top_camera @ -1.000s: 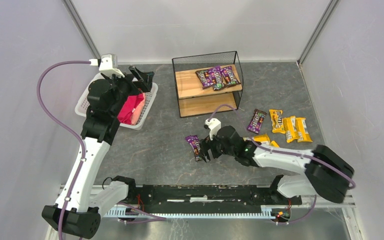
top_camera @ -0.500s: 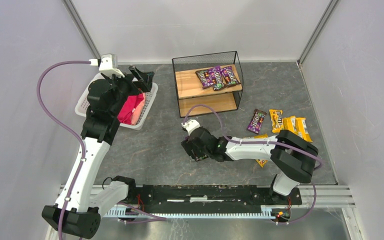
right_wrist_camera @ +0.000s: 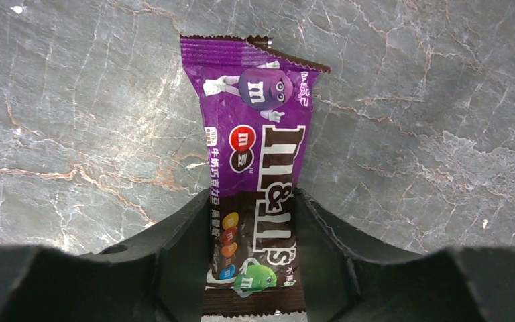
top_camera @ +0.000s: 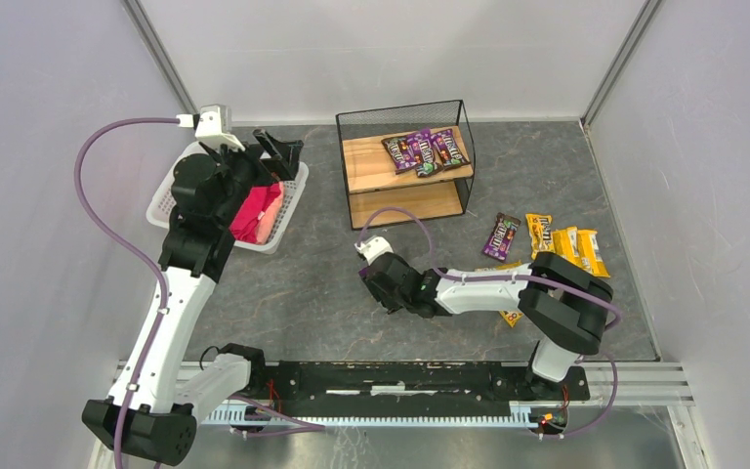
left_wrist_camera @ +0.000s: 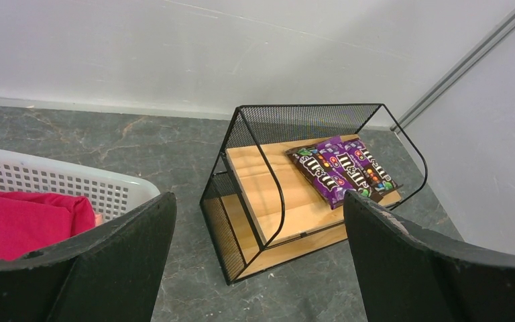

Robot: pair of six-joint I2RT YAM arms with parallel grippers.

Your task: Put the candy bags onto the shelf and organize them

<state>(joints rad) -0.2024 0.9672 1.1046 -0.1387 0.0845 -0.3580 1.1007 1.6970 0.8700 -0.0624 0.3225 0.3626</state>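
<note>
- The grey marbled table [top_camera: 293, 293] carries everything.
- The left arm [top_camera: 190, 283] reaches to the far left and covers part of the white basket [top_camera: 163, 200], which holds a pink bundle [top_camera: 257, 210].
- The shelf [top_camera: 366, 161] stands at the far middle. Overlapping purple candy bags [top_camera: 425, 149] lie on the right of its upper board, and their number is hard to count. The lower board is mostly hidden under the upper one.
- The left gripper [left_wrist_camera: 258, 201] hangs above the basket, its jaws spread wide and holding nothing.
- The right gripper [right_wrist_camera: 253, 201], near the table's middle, is pinched on the lower half of a purple bag [right_wrist_camera: 255, 134]. From overhead the gripper hides this bag, and whether it touches the table cannot be told.
- Yellow bags [top_camera: 571, 249] and a loose purple bag [top_camera: 501, 235] lie on the right. One more yellow bag is partly hidden under the right arm [top_camera: 508, 288].
</note>
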